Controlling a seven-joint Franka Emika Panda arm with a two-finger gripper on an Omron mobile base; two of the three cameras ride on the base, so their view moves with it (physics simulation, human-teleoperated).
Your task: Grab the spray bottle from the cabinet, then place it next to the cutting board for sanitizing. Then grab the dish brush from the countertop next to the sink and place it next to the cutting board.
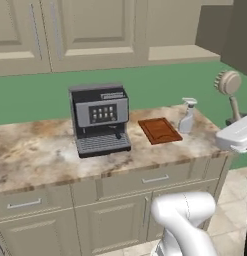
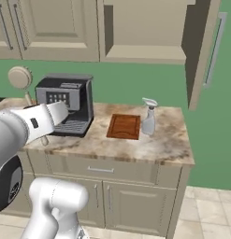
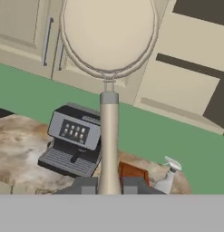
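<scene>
Gripper (image 3: pixel 109 186) closed on the handle of the dish brush (image 3: pixel 109 36), fingers (image 3: pixel 86 185) pressed to either side of the stem, round head upward, held in the air off the countertop (image 1: pixel 40 150). Spray bottle (image 1: pixel 187 116) upright near the countertop's right end, just beside the cutting board (image 1: pixel 159 130). Coffee machine (image 1: pixel 100 119) stands left of the board

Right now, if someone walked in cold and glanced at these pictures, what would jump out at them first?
Probably the round tan-bristled dish brush, held upright in the air by its thin pale handle between the dark fingers of the gripper. Next, the boxy black-and-silver coffee machine on the marbled beige-and-brown countertop. To its right lies the reddish-brown wooden cutting board, with the pale grey spray bottle standing just beyond it.
</scene>
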